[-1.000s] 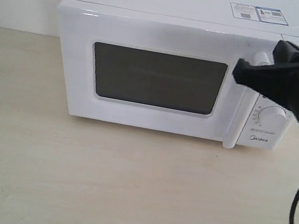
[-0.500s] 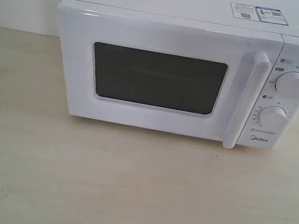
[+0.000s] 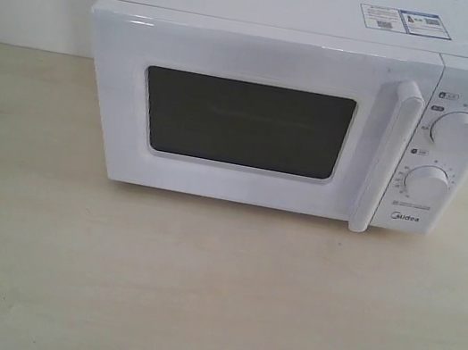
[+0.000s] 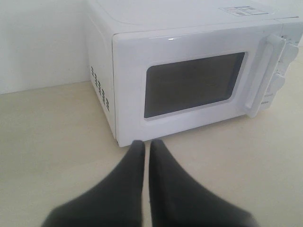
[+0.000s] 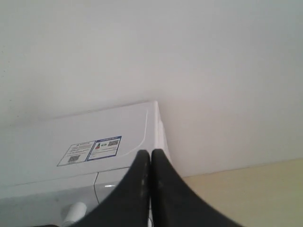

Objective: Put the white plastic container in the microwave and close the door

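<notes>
Your right gripper (image 5: 150,154) has cleared the right edge of the exterior view, jaws clenched on nothing. The left gripper (image 4: 143,144) is also clenched and empty. The door (image 3: 243,122) sits flush on the microwave (image 3: 291,4), mid-frame. The white plastic container is unseen, presumably inside, so the task looks done.

left end effector (image 4: 143,144): black, tapered, smooth | right end effector (image 5: 150,154): black, tapered

White microwave (image 3: 273,55), dark door (image 3: 245,123) window
</notes>
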Motion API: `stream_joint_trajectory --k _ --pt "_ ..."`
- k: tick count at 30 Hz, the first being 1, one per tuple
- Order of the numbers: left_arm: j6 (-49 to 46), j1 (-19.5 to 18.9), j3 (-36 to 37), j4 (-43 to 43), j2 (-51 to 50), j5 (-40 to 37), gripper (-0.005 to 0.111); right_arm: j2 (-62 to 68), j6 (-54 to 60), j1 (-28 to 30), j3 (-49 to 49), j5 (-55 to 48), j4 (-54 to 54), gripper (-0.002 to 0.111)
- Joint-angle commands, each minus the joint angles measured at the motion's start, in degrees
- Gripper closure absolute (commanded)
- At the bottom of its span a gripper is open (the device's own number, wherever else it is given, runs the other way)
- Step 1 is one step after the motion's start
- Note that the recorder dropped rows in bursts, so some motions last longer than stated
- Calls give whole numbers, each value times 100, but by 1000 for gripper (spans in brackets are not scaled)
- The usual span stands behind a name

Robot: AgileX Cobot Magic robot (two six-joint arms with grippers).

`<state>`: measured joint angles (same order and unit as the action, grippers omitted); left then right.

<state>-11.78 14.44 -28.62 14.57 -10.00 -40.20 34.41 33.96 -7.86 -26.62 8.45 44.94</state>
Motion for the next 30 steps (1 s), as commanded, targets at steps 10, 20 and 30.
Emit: stream_joint_trajectory --k 10,20,30 --pt "-2 10 18 -24 24 12 102 -109 250 43 33 -286 -69 109" --pt "-2 10 18 -24 24 12 102 -289 -697 43 33 -1002 -1993 109" --pt "-12 10 18 -24 24 12 102 -1642 -2584 71 837 -1202 -4019 109"
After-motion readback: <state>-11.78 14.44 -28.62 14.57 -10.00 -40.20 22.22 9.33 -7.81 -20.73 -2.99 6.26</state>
